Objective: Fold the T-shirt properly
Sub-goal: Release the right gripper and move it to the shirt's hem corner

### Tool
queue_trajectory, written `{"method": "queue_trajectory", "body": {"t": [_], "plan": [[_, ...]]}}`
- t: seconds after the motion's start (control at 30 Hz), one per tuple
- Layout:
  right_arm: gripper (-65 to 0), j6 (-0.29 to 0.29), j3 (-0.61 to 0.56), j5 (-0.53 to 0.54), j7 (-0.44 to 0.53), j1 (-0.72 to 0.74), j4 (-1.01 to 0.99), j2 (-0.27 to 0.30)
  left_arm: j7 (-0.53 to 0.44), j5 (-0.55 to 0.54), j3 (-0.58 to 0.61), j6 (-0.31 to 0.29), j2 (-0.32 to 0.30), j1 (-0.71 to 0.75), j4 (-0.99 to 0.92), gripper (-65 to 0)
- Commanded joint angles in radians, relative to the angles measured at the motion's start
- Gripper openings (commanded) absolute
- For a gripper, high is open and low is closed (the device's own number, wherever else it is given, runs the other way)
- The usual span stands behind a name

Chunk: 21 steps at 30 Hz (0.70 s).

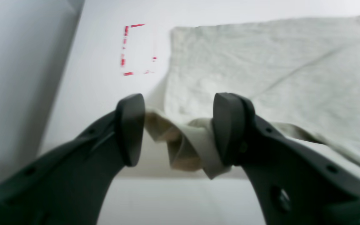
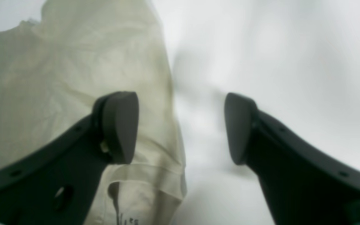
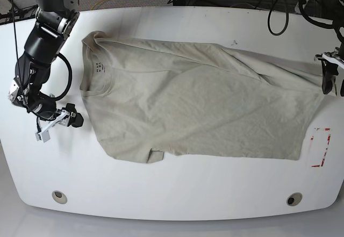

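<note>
Now we see our left claw (image 1: 173, 131) half open around a T-shirt (image 3: 188, 105) corner; our right claw (image 2: 180, 128) gapes empty beside its collar.

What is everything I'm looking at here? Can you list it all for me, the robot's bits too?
T-shirt: one, khaki-beige, spread wrinkled across the middle of the table, neck toward the base view's left.
Table: one, white, rounded, under everything.
Red marking: one dashed rectangle, on the table by the shirt's hem corner, base view's right.
Round holes: two, grey-rimmed, near the table's front edge.
Cables: several, dark, plus a yellow one, behind the table's far edge.
Left gripper: one, black, open, a bunched fold of the shirt's hem between its fingers, at the base view's right edge.
Right gripper: one, black, open, empty, beside the shirt's collar end.
</note>
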Motion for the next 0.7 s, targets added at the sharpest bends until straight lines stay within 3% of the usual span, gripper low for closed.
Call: {"method": "queue_trajectory", "body": {"t": [0.0,0.1,0.3,0.57,0.67], "plan": [[-23.3,0.004,0.002,0.015,0.055,0.039,-0.031,0.019,0.056,-0.073,-0.027,0.006,-0.044,-0.001,0.018,-32.4],[-23.5,0.004,-0.030,0.015,0.087,0.042,-0.058,0.019,0.133,-0.127,-0.032,0.006,-0.059,-0.001,0.018,-32.4],[-23.5,0.003,-0.112,0.019,0.122,0.037,-0.067,0.007,0.147,-0.116,-0.031,0.006,-0.062,0.000,0.018,-32.4],[-23.5,-0.004,-0.113,0.007,0.179,0.034,-0.078,-0.036,0.145,0.085,0.026,0.006,-0.056,-0.107,0.018,-32.4],[-23.5,0.001,-0.113,-0.050,0.219,0.042,-0.132,-0.056,0.145,0.183,0.046,0.006,-0.056,-0.153,0.018,-32.4]]}}
